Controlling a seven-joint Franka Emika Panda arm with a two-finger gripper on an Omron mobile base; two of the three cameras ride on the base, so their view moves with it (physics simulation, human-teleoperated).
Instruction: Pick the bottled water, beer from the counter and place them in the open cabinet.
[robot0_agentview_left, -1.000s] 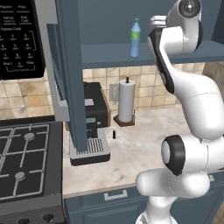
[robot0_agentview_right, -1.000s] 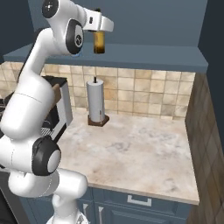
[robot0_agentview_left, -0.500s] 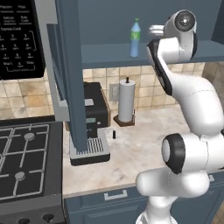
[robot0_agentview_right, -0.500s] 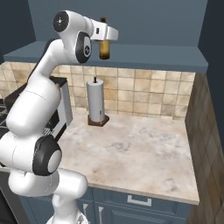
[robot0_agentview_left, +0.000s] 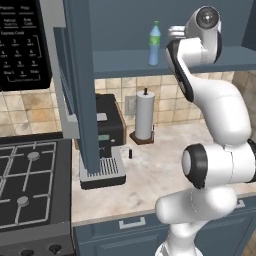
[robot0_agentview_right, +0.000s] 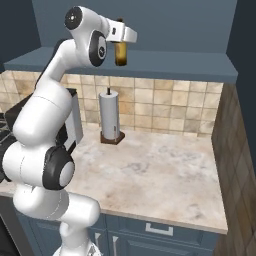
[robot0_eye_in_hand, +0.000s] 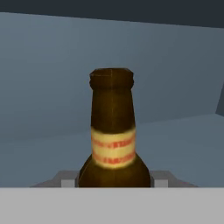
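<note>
My gripper (robot0_agentview_right: 120, 46) is shut on the beer (robot0_agentview_right: 120, 54), a brown glass bottle that hangs upright at the level of the open cabinet's shelf (robot0_agentview_right: 175, 70). Seen from the hand, the beer (robot0_eye_in_hand: 113, 135) stands right in front of me with its yellowish label showing, and the gripper (robot0_eye_in_hand: 113, 183) clasps its body, with the blue-grey shelf behind it. The bottled water (robot0_agentview_left: 154, 44), light blue with a green cap, stands on the shelf (robot0_agentview_left: 125, 64), left of my hand (robot0_agentview_left: 176, 33). The cabinet's slab door (robot0_agentview_left: 82, 85) stands open at the left. The counter (robot0_agentview_right: 150, 170) lies below.
A paper towel holder (robot0_agentview_left: 144, 117) stands at the counter's back by the tiled wall. A black coffee machine (robot0_agentview_left: 107, 145) sits under the open door. A stove (robot0_agentview_left: 30, 185) and a microwave (robot0_agentview_left: 22, 45) are at the left. A side wall (robot0_agentview_right: 235, 150) bounds the right.
The arm has swung and carried the beer a little farther in toward the cabinet shelf. The bottled water has stayed in place.
</note>
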